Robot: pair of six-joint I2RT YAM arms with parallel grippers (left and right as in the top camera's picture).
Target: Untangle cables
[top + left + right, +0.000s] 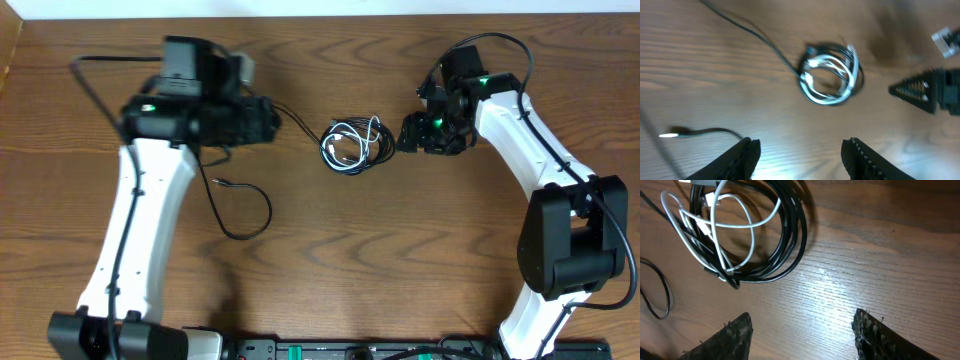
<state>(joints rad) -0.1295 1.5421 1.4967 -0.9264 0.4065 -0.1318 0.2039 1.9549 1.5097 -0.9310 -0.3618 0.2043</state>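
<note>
Closest to my right wrist camera are the fingers [732, 337] of the right gripper [801, 327], spread wide over bare tabletop [880, 255] and pinching nothing; just ahead of them lies the tangle of cables [797, 225], a small coil of black cord laced with whitish-silver loops, flat on the wood and touched by neither arm; seen from overhead it sits between the two arms, near the right gripper and somewhat farther from the left gripper [800, 147], a spot either side can reach; the left fingers [747, 155] are likewise spread and empty, hovering above the wood with the coil ahead of them; one black cord [302, 121] runs out of the coil toward the left arm and seems to come out beyond it as a loose loop ending in a small plug [671, 134]; that tail, lying well apart from the coil, tells me the job is partly along, yet the white loops thread through the black turns, so most of the untangling is not yet done; I judge both open stances are there to take a hold, one side pinning the coil, the other drawing a strand; such thin cords may slip, or drag the whole bundle along.
</note>
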